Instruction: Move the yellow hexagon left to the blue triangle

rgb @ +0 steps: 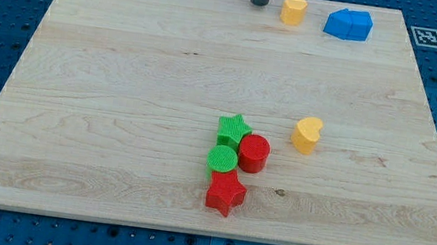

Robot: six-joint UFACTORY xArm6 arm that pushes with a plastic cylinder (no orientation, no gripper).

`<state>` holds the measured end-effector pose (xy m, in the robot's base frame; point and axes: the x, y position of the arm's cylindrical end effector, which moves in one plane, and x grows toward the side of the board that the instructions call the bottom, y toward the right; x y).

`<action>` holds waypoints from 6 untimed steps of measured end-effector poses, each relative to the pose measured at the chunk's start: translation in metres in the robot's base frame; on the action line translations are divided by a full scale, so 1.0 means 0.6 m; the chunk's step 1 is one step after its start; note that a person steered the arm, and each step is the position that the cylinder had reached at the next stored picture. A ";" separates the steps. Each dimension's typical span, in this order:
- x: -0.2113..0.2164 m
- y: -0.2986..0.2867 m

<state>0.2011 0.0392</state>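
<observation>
The yellow hexagon (293, 10) stands near the view's top edge of the wooden board, right of centre. The blue triangle-like block (349, 25) lies just to its right, a small gap between them. My tip (259, 2) is a dark rod that comes down at the view's top, just left of the yellow hexagon and apart from it.
A yellow heart (307, 135) sits right of centre. A cluster lies at centre bottom: green star (234, 130), red cylinder (254, 153), green cylinder (222, 160), red star (225, 194). The board (122, 84) lies on a blue perforated table; a marker tag (426, 36) is at top right.
</observation>
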 end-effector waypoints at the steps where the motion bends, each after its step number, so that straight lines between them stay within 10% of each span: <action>1: -0.007 0.039; 3: 0.031 0.138; 6: 0.069 0.023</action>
